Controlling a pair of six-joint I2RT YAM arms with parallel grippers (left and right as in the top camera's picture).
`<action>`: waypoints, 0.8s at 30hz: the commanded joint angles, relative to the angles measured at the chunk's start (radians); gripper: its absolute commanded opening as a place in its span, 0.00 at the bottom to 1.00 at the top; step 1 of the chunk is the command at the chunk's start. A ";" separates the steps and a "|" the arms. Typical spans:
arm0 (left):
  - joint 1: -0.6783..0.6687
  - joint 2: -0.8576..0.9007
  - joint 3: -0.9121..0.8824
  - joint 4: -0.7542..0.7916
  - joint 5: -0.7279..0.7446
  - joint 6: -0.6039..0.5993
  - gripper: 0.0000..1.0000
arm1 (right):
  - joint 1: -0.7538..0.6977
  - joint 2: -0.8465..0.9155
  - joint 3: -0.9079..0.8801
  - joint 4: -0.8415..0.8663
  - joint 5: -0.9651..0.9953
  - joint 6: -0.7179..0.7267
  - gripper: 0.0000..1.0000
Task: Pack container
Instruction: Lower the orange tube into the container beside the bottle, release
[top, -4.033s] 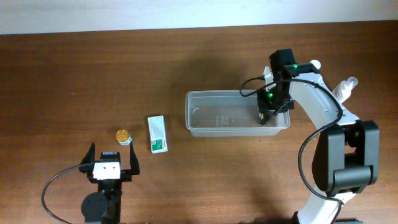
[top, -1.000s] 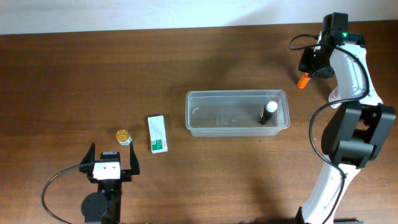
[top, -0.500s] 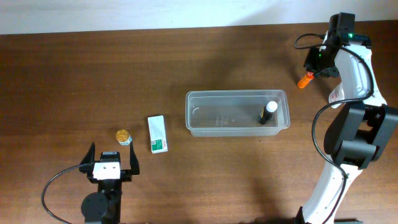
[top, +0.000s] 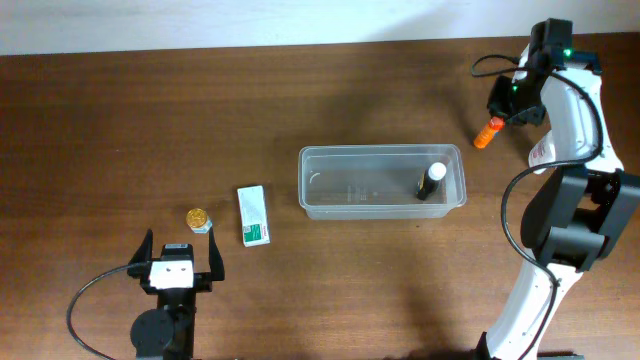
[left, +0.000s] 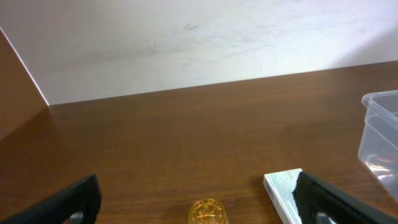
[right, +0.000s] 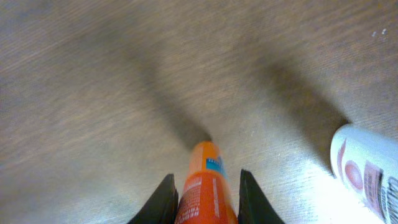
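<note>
Container (top: 381, 150) is sitting on the table (top: 150, 110), long side running left to right, top open. A dark bottle (top: 431, 180) with a white cap is resting inside it, at the container's right end.

Right gripper (top: 503, 112) is hanging past the container's far-right corner, outside the tub and apart from it. It is clamping the orange bottle (top: 487, 131). In the wrist view both fingers (right: 163, 200) are pressing against the bottle's sides, and the bottle's tip is pointing away from the camera. I can't tell whether the orange bottle is touching the table or is off it.

A white bottle (right: 364, 168) with red print is standing near the orange one, further out from the container. It isn't touching the fingers.

A white and green box (top: 253, 215) is lying flat near the container's left end, not touching it. A small gold-capped item (top: 199, 217) is sitting beyond the box, further left of the container.

Left gripper (top: 180, 258) is sitting well off the container's near-left side. Its jaws are spread wide and are gripping nothing.
</note>
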 joint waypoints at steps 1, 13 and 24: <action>0.004 -0.008 -0.003 -0.002 0.011 0.013 0.99 | -0.003 -0.116 0.125 -0.083 -0.058 0.005 0.19; 0.004 -0.008 -0.003 -0.002 0.011 0.013 0.99 | 0.104 -0.300 0.278 -0.369 -0.064 -0.038 0.23; 0.004 -0.008 -0.003 -0.002 0.011 0.013 0.99 | 0.387 -0.346 0.226 -0.534 0.058 -0.055 0.23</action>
